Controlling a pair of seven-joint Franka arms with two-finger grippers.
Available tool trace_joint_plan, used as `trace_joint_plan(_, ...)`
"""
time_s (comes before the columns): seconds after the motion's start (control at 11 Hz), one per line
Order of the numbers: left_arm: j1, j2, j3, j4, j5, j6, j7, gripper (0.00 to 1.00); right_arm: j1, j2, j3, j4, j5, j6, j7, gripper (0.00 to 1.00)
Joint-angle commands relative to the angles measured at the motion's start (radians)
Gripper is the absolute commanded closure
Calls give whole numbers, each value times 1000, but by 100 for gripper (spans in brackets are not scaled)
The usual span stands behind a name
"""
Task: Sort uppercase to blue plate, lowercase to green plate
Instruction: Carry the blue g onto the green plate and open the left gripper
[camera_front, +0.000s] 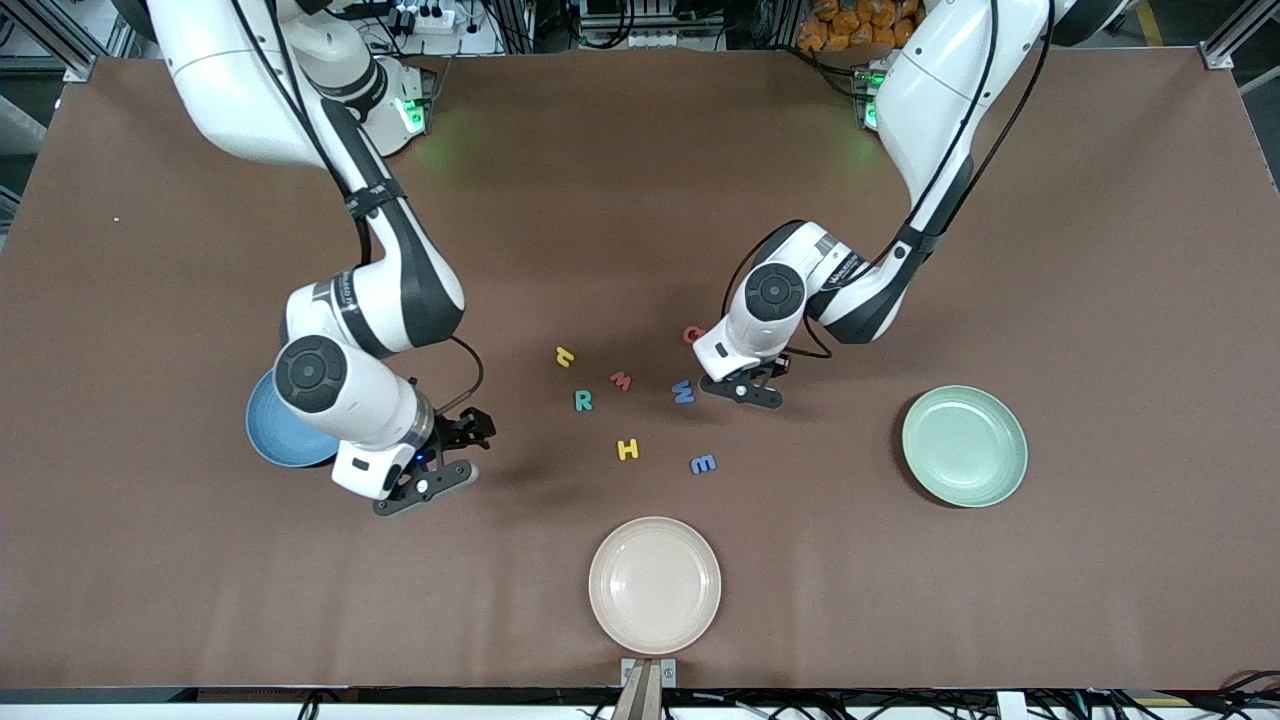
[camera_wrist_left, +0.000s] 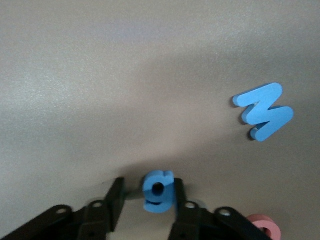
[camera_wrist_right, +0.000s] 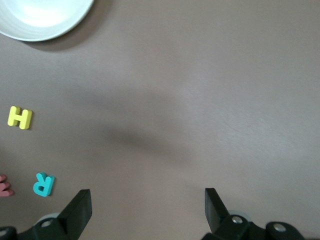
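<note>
Brown matting lay under both arms: the left gripper (camera_wrist_left: 150, 200) was closing on the blue g (camera_wrist_left: 158, 191), green plate (camera_front: 964, 445) at three o'clock, while the right gripper (camera_wrist_right: 147, 207) waited, wide open, beside the blue plate (camera_front: 270, 435).

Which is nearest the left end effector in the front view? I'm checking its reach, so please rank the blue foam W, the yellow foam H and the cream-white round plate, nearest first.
Measured from the left end effector:
1. Blue foam W: right beside it, toward the right arm's end of the table.
2. Yellow foam H: nearer the front camera than the W.
3. Cream-white round plate: closest to the front camera, by the table's edge.
</note>
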Motion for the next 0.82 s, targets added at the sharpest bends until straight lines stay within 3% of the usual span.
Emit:
trace_joint_plan(0.0,-11,9,6,12,28,7,-35,70,12,24,-5,28,5,4,14,0)
trace_joint_plan(0.27,6,-6,6,12,28,5,-34,96,22,29,-5,28,10,43,25,0)
trace_joint_plan(0.73,143,-217,0,6,28,-183,9,100,62,73,-5,36,8,148,26,0)
